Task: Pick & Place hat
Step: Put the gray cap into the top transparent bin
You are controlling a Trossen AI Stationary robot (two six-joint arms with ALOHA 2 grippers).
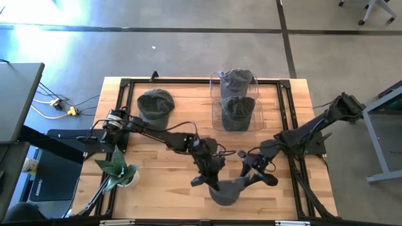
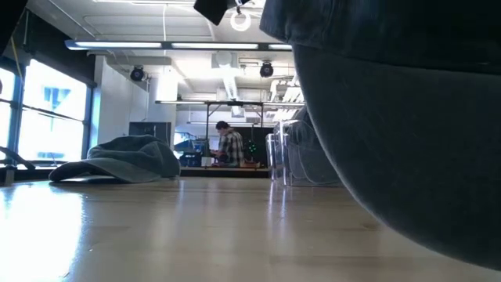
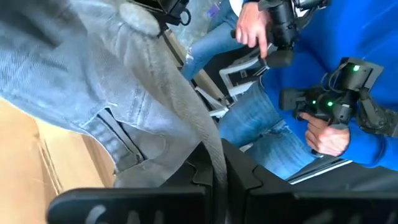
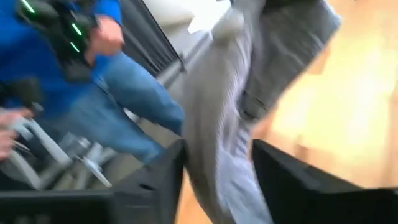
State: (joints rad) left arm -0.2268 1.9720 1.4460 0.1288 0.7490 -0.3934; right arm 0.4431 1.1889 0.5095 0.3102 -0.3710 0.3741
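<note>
The left end effector point(image 1: 210, 182) is clenched on the grey hat point(image 1: 227, 190), which hangs at the counter's point(image 1: 157, 163) near edge; the right end effector point(image 1: 259, 171), just beside, has fingers parted around its fabric; placing looks still ahead.

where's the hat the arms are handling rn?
High view: the grey hat sits at the table's near edge, centre, between the left gripper, shut on it, and the right gripper.
</note>
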